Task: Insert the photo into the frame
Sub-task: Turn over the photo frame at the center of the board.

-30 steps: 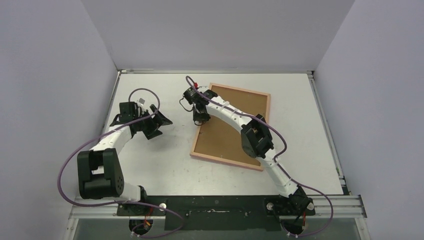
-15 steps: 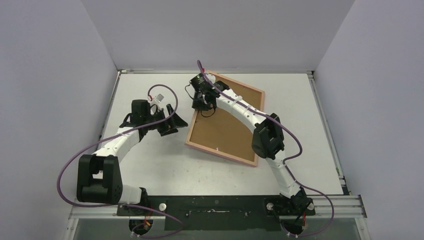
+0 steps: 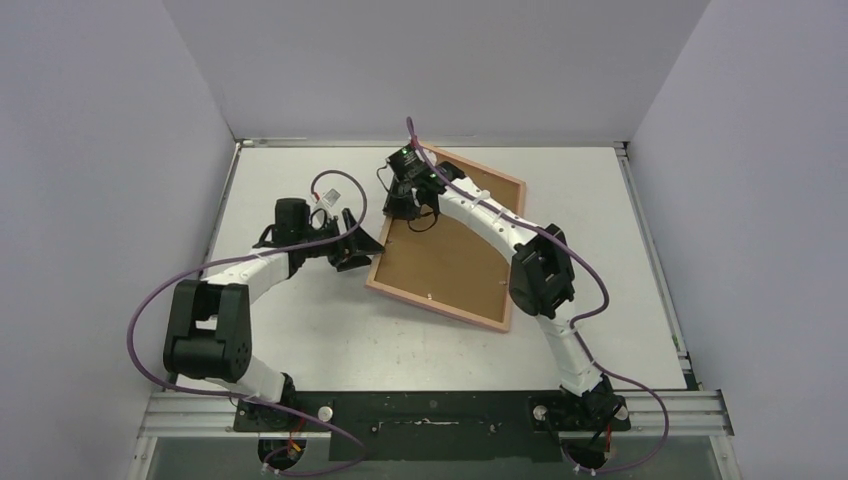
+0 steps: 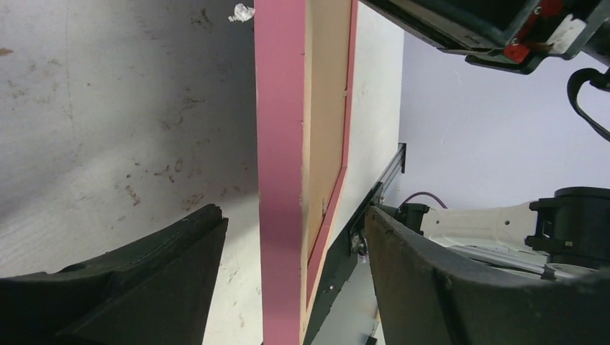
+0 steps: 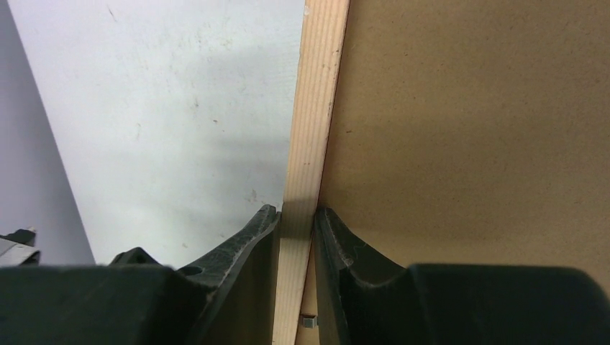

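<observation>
The frame [image 3: 432,305] is back-up with its left side lifted off the table, turned at an angle, with the brown fibreboard backing panel [image 3: 445,255] inside it. My right gripper [image 3: 408,208] is shut on the frame's light wood rail [image 5: 311,129] at its far left edge, next to the backing panel [image 5: 467,129]. My left gripper [image 3: 367,243] is open at the frame's left edge. In the left wrist view the pink rail [image 4: 280,180] runs between the open fingers [image 4: 165,273], touching neither. The photo is not in view.
White table [image 3: 300,330] enclosed by grey walls on the left, right and back. A black and metal mounting rail [image 3: 440,410] runs along the near edge. A small white scrap [image 4: 241,12] lies on the table by the frame.
The right gripper has swung the frame clockwise and a little left and back. The left gripper has moved right, up to the frame's left edge, so that it straddles the rail.
</observation>
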{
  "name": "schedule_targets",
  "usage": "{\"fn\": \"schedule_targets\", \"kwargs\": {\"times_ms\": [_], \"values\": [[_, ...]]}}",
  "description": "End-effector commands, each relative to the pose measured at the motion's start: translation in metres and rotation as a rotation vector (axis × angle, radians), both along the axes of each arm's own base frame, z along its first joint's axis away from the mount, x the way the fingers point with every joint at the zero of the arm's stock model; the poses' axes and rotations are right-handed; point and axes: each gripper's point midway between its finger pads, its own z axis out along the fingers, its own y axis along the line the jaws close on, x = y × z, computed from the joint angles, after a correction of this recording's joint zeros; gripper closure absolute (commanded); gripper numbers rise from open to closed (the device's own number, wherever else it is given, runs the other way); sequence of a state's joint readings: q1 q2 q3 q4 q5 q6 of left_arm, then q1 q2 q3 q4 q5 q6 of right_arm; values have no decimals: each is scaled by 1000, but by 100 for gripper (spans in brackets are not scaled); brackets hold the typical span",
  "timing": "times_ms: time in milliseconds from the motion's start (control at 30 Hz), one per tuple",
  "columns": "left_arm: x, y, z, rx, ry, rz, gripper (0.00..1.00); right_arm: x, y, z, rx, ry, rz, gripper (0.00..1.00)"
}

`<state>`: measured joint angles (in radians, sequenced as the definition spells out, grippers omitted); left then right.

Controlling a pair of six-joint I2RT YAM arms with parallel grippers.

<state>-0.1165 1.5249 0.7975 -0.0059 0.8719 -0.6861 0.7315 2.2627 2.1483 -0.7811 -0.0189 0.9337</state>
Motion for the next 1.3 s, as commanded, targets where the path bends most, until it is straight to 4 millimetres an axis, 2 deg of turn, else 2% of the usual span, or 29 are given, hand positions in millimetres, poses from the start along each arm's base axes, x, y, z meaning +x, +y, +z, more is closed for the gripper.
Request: {"fn": "schedule_targets", "kwargs": {"times_ms": [0, 100, 200, 300, 333, 367, 433, 467, 567, 600, 733, 867, 1033, 1100, 1267], "values": [[17, -13, 26, -80, -84, -40, 34, 13, 16, 108, 255, -173, -16, 100], [20, -19, 28, -119, -72, -63, 46, 14, 18, 114, 278, -181, -22, 100], [23, -23, 39, -156, -101, -84, 69, 15, 15, 112, 266, -180, -33, 100], [24, -19, 41, -104, -132, -82, 93, 15, 6, 100, 177, -202, -54, 100], [26, -17, 43, -82, -159, -77, 98, 15, 3, 94, 144, -205, -57, 100], [26, -15, 45, -57, -172, -77, 100, 13, 0, 88, 122, -194, -59, 95], [24, -11, 51, -17, -200, -68, 100, 10, -5, 81, 87, -180, -70, 80], [21, -9, 54, 2, -199, -67, 100, 9, -8, 84, 79, -186, -76, 74], [19, -4, 73, 59, -257, -69, 100, 11, -18, 109, 85, -252, -105, 52], [19, -1, 77, 82, -262, -66, 100, 13, -21, 120, 95, -279, -115, 49], [19, 8, 89, 174, -264, -62, 100, 21, -35, 158, 137, -353, -125, 44], [18, 20, 96, 262, -224, -39, 100, 21, -66, 184, 129, -394, -157, 43], [18, 34, 127, 369, -283, 19, 100, 13, -102, 230, 190, -477, -145, 39], [21, 37, 146, 390, -336, 63, 100, 13, -114, 237, 213, -477, -121, 37], [26, 42, 191, 428, -459, 154, 100, 3, -145, 239, 250, -409, -89, 35]]}}
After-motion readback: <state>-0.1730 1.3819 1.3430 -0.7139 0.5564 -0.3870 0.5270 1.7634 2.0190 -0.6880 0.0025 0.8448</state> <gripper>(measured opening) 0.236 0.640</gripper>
